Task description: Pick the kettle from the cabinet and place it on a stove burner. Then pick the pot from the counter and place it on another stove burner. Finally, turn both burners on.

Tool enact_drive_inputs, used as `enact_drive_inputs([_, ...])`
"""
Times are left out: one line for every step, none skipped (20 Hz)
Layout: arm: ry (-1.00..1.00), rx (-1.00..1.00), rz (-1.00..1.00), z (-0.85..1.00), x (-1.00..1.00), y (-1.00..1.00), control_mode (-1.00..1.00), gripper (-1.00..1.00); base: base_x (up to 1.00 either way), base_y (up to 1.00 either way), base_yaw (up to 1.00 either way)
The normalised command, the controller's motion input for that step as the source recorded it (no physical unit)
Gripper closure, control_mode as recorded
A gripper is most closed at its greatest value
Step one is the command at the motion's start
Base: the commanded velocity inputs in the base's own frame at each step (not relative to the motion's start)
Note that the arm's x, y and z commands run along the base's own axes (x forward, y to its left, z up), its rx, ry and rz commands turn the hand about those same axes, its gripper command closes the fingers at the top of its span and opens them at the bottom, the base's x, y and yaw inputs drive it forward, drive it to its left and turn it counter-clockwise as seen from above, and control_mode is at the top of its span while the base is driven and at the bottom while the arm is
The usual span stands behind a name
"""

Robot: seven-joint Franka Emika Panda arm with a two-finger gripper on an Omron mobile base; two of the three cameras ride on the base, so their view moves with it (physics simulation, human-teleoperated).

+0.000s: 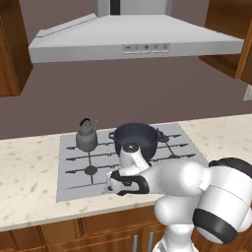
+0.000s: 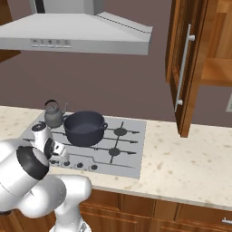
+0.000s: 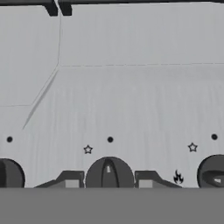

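Note:
The grey kettle (image 1: 86,138) (image 2: 54,115) stands on the back left burner of the silver cooktop (image 1: 74,173) (image 2: 132,152). Beside it, the dark blue-grey pot (image 1: 136,139) (image 2: 84,128) rests on another burner. My gripper (image 1: 110,185) (image 2: 64,158) (image 3: 109,180) is low at the cooktop's front edge, its fingertips (image 3: 71,179) pressed against both sides of a dark knob (image 3: 109,174) whose mark points straight up. The knob to its right (image 3: 212,173) has a sideways mark. Free burners (image 1: 91,170) (image 2: 120,132) show black discs.
The range hood (image 1: 133,42) (image 2: 77,31) hangs over the stove. The brown wall cabinet (image 2: 217,68) at right has its door (image 2: 192,63) swung open, its long silver handle (image 2: 183,68) facing me. Beige speckled counter (image 1: 27,182) (image 2: 190,165) runs on both sides.

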Motion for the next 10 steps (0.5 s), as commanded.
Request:
enact_drive_inputs([-0.03,0.03,0.02,0.0,0.0,-0.23,-1.0,1.0,0.0,0.0,0.0])
enact_drive_inputs([-0.02,0.04,0.02,0.0,0.0,-0.24,-1.0,1.0,0.0,0.0,0.0])
enact_drive_inputs([-0.02,0.02,0.02,0.0,0.0,-0.19,-1.0,1.0,0.0,0.0,0.0])
enact_drive_inputs([0.0,0.01,0.02,-0.04,0.0,-0.08,-1.0,1.0,0.0,0.0,0.0])
enact_drive_inputs([0.0,0.0,0.01,-0.05,0.0,0.0,-1.0,1.0,0.0,0.0,0.0])
enact_drive_inputs([0.0,0.0,0.0,-0.07,0.0,0.0,-1.0,1.0,0.0,0.0,0.0])
enact_drive_inputs([0.01,0.0,0.0,-0.04,0.0,0.02,-1.0,1.0,0.0,0.0,0.0])
enact_drive_inputs([0.0,0.0,0.0,0.0,0.0,0.0,-1.0,1.0,0.0,0.0,0.0])
enact_drive_inputs([0.0,0.0,0.0,0.0,0.0,0.0,-1.0,1.0,0.0,0.0,0.0])
enact_drive_inputs([0.0,0.0,0.0,0.0,0.0,0.0,-1.0,1.0,0.0,0.0,0.0])
